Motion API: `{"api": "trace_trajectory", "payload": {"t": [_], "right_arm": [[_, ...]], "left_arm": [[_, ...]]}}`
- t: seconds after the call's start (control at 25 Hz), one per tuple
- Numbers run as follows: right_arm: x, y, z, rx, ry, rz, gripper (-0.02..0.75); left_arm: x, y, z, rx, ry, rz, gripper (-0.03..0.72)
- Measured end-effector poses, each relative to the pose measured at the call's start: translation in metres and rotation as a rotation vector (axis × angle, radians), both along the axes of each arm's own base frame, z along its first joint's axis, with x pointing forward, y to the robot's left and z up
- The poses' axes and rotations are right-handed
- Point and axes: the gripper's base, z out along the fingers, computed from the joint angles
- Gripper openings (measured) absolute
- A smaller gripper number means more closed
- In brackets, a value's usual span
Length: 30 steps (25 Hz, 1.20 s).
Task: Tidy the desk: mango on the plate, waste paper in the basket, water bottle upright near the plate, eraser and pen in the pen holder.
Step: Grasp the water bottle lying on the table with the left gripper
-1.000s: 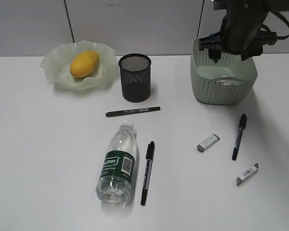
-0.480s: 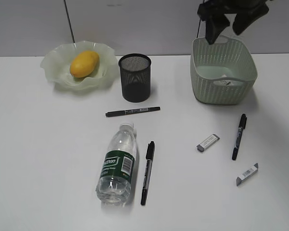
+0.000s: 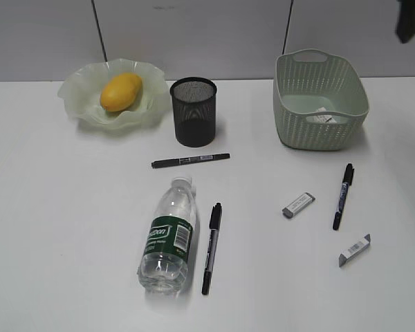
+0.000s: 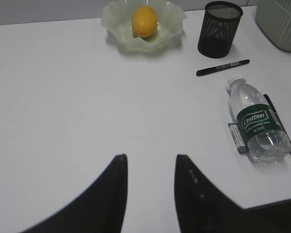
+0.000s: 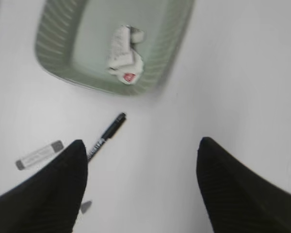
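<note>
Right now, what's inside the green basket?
The basket holds one crumpled wad of waste paper with a small red mark, lying on its floor. Anything beneath the wad is covered.

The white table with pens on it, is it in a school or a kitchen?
Probably a desk in an office or lab, not a kitchen: pens, erasers and a mesh pen holder sit on it, with plain grey wall panels behind.

Black, tapering fingers [image 4: 114, 194] on left gripper [image 4: 149, 165]; broader, finely ribbed black fingers [image 5: 53, 189] on right gripper [image 5: 140, 145], perhaps rubber-coated, blurred at lower frame.
</note>
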Motion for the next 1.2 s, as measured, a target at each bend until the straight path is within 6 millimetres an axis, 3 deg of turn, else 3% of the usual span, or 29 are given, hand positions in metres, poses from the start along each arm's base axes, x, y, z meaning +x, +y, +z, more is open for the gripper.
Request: {"api": "trace_trajectory", "payload": {"t": [0.2,0.32,0.84,1.2], "right_arm": [[-0.039,-0.062,-0.001,-0.019,0.045,-0.129,0.556],[-0.068,-0.076,-0.002,-0.015,0.067,-0.167,0.556],[-0.218,-0.062,-0.016,0.093,-0.137,-0.153,0.558],[-0.285,-0.059,-0.04,0.092,-0.274,-0.146,0.561]], "left_arm": [[0.0,0.0,0.0,0.0,0.0,0.0,0.256],[0.0,0.0,0.0,0.0,0.0,0.0,0.256],[0.0,0.0,0.0,0.001,0.0,0.001,0.256],[0.0,0.0,0.0,0.0,0.0,0.0,0.256]]}}
